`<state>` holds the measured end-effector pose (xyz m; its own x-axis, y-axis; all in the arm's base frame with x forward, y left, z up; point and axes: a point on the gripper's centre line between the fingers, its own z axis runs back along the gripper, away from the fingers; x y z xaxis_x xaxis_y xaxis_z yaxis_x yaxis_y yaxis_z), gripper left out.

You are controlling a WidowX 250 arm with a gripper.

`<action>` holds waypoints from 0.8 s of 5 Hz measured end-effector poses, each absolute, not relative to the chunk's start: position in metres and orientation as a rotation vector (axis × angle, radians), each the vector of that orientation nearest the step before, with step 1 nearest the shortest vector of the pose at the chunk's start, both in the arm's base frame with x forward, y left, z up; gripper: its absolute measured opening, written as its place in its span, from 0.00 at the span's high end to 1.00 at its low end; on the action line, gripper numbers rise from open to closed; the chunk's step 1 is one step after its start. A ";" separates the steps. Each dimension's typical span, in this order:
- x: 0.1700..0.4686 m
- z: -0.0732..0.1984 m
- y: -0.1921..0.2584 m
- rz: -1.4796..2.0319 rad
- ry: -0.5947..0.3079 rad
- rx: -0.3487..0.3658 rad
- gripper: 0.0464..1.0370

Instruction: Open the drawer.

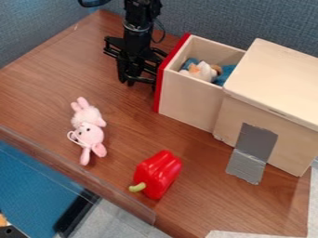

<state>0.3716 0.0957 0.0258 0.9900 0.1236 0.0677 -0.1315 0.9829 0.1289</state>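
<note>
Evidently — drawer (189,104) open | contents (202,72) partly hidden | claw (131,82) beside it — contact unclear

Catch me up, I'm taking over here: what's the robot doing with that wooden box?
The black robot gripper is down beside the red front panel of a pale wooden drawer; whether they touch is unclear. The drawer already stands open from its pale wooden cabinet, with white, orange and blue things inside. A pink plush rabbit and a red toy pepper lie nearby.
</note>
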 end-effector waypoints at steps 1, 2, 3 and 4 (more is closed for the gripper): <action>0.372 0.027 0.096 0.133 -0.063 0.136 0.58; 0.378 0.052 0.096 0.142 -0.133 0.138 0.27; 0.381 0.084 0.095 0.151 -0.210 0.138 0.04; 0.379 0.114 0.099 0.164 -0.275 0.142 0.03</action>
